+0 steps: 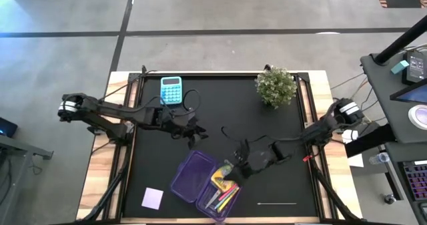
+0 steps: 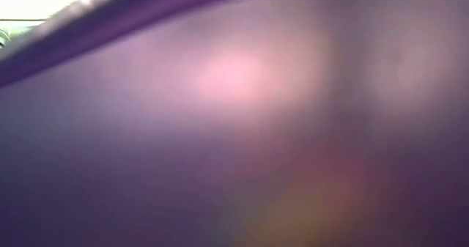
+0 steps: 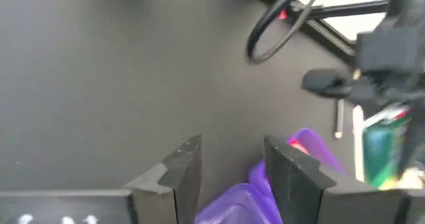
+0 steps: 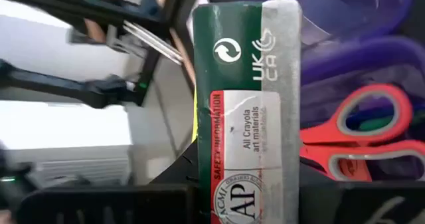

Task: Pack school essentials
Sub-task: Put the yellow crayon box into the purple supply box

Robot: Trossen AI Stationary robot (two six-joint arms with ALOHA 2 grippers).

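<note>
The crayon box point(image 4: 246, 98) shows its green end panel with printed labels in the right wrist view; in the high view it is a yellow box point(image 1: 222, 176) at the right rim of the open translucent purple case point(image 1: 199, 183). My right gripper point(image 1: 233, 166) is shut on it. Red-handled scissors point(image 4: 358, 137) and coloured pens point(image 1: 223, 197) lie inside the case. The lilac note pad point(image 1: 153, 197) lies flat on the mat to the case's left. My left gripper point(image 3: 232, 174) hangs open just beyond the case's far edge point(image 3: 242, 201), touching nothing. My right gripper pinches the crayon box between its two fingers, across the box's narrow sides near its end point(image 4: 249, 184). It comes from the table's right, slanting down over the case's rim. Whether the box rests on the case contents, I cannot tell.
A teal calculator point(image 1: 171, 89) lies at the far left of the black mat and a small potted plant point(image 1: 275, 85) stands far right. A thin white stick point(image 1: 277, 203) lies near the front edge. The purple case fills the low view point(image 2: 234, 130).
</note>
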